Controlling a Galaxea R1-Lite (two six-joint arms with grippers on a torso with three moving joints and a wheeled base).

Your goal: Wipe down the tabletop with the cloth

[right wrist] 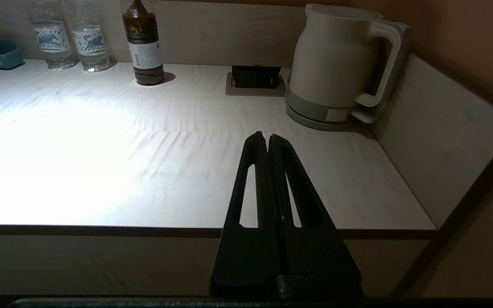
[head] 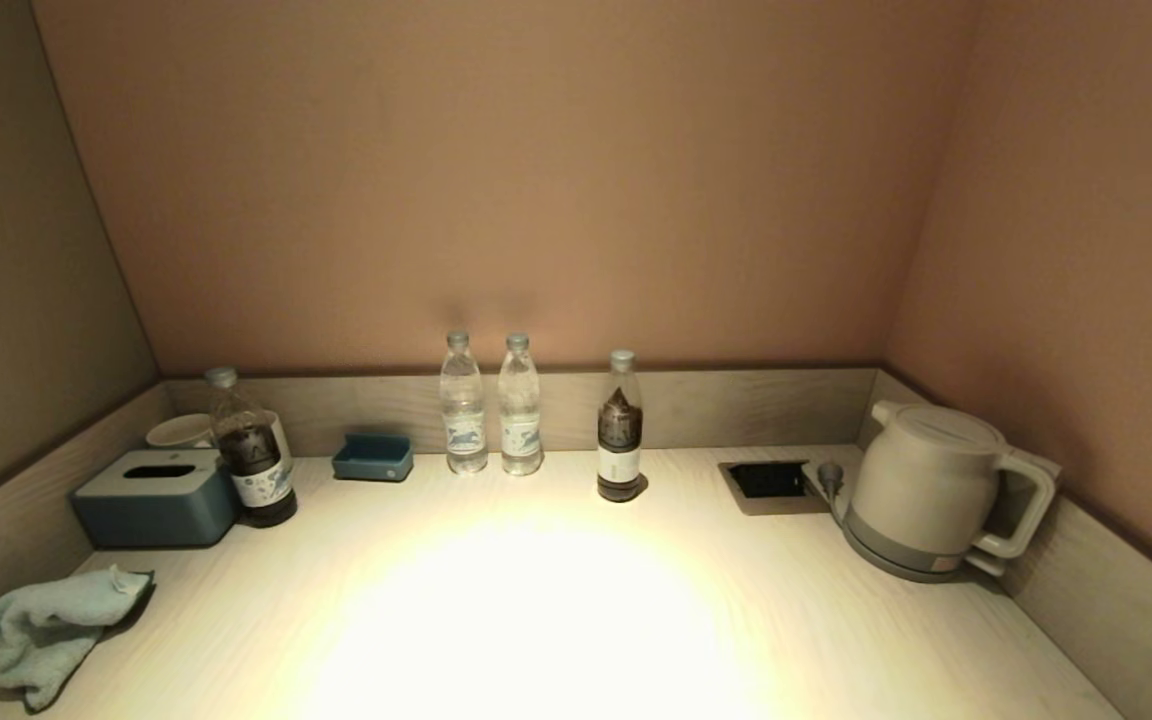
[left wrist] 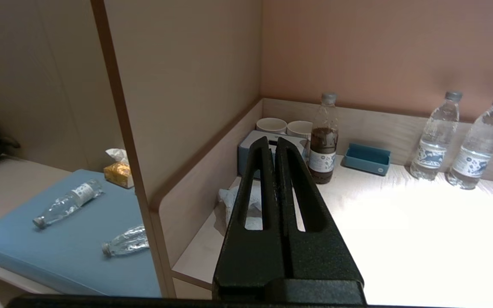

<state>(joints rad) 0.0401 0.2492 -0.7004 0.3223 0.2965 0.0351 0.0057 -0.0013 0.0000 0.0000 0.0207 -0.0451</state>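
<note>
A light blue crumpled cloth (head: 51, 625) lies at the front left corner of the pale wooden tabletop (head: 556, 600), against the left side wall. It also shows in the left wrist view (left wrist: 233, 201), partly hidden behind the fingers. My left gripper (left wrist: 272, 143) is shut and empty, held off the front left edge and pointing toward the cloth. My right gripper (right wrist: 267, 137) is shut and empty, held off the front edge at the right. Neither gripper shows in the head view.
Along the back stand a blue tissue box (head: 156, 495), cups (head: 179, 430), a dark bottle (head: 248, 460), a small blue tray (head: 373, 457), two water bottles (head: 463, 403), another dark bottle (head: 620, 427), a socket recess (head: 768, 482) and a kettle (head: 936, 490).
</note>
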